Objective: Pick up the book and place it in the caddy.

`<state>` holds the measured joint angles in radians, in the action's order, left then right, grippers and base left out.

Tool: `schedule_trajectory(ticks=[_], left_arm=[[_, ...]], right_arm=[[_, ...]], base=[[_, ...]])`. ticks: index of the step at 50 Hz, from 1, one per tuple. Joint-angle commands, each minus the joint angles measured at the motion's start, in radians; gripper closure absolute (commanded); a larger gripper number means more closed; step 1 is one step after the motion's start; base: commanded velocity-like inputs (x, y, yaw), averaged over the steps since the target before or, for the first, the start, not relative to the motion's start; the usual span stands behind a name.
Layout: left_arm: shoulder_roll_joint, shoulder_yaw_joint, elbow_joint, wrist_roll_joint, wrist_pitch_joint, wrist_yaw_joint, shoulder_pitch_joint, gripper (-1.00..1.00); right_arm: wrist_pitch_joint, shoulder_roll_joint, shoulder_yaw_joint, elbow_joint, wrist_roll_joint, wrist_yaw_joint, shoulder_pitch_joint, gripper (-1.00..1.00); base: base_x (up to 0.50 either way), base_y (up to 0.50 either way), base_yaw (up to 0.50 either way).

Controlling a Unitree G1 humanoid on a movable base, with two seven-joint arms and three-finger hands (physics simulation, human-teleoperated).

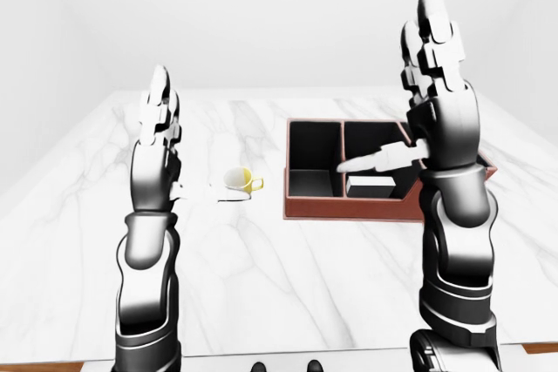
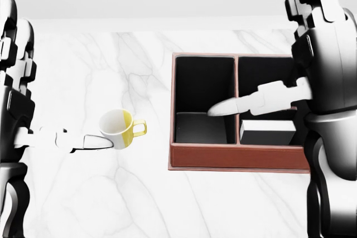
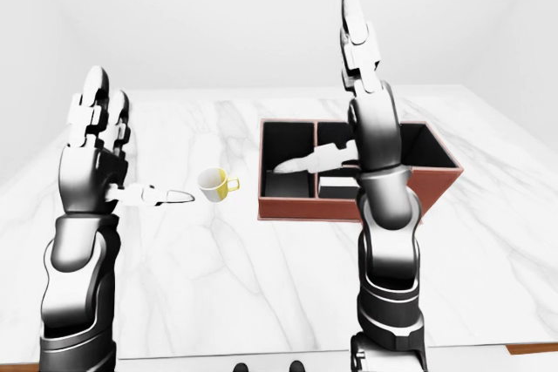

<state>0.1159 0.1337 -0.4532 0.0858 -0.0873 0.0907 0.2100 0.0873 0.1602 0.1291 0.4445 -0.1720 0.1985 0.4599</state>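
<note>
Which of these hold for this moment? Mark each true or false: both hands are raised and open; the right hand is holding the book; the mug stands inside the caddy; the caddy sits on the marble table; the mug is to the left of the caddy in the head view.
1. Both the left hand and the right hand are raised and open. True.
2. The right hand is holding the book. False: its fingers are spread and hold nothing.
3. The mug stands inside the caddy. False: it rests on the marble table, apart from the caddy.
4. The caddy sits on the marble table. True.
5. The mug is to the left of the caddy in the head view. True.
</note>
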Motion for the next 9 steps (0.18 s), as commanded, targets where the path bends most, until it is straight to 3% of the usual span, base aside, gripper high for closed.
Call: schedule_trajectory(ticks=[1,9], left_arm=[[0.014,-0.002,-0.101,0.017,0.000,0.018,0.062,-1.00],[0.013,-0.007,-0.113,0.021,0.000,0.022,0.073,-1.00]], right_arm=[[0.000,-0.048,-0.020,0.122,0.172,-0.130,-0.098,-1.00],[0.000,-0.060,-0.027,0.115,0.185,-0.161,-0.120,-1.00]], base=[[0.00,0.00,0.00],[0.00,0.00,0.00]])
